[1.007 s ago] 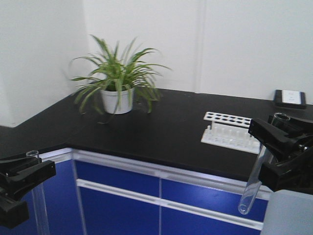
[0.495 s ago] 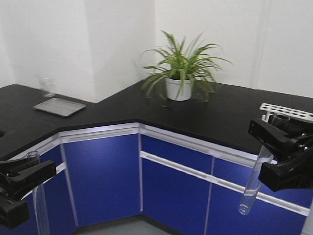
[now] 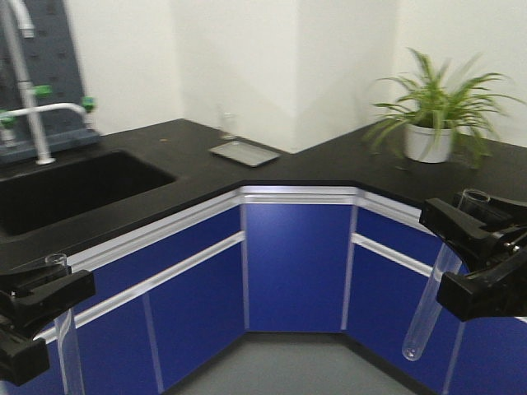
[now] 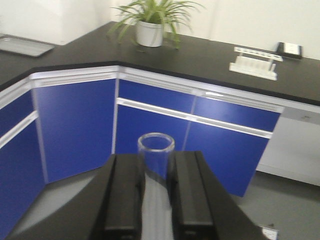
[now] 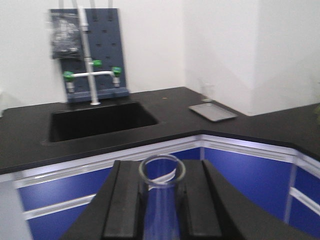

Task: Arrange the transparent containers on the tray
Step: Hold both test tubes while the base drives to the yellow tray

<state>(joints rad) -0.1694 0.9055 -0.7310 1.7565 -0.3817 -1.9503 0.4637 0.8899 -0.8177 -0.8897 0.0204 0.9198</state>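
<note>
My left gripper [image 3: 54,285] is shut on a clear glass test tube [image 3: 67,350] that hangs down at the lower left. In the left wrist view the tube's open rim [image 4: 156,142] stands between the black fingers [image 4: 122,192]. My right gripper [image 3: 463,247] is shut on a second test tube [image 3: 423,317], tilted with its rounded end low over the cabinet fronts. The right wrist view shows that tube [image 5: 161,205] gripped just below its rim. The yellow tray is out of view.
A black L-shaped counter [image 3: 329,164] tops blue cabinets [image 3: 296,263]. On it are a sink [image 3: 74,193] with a tap [image 3: 37,115], a flat grey metal pan [image 3: 244,153] with a glass beaker [image 3: 226,125] behind it, a potted plant [image 3: 432,123] and a white tube rack [image 4: 253,64].
The whole view has swung left: the plant slid to the right edge, the rack left the front view, the sink and tap came in. Both grippers hold their tubes as before.
</note>
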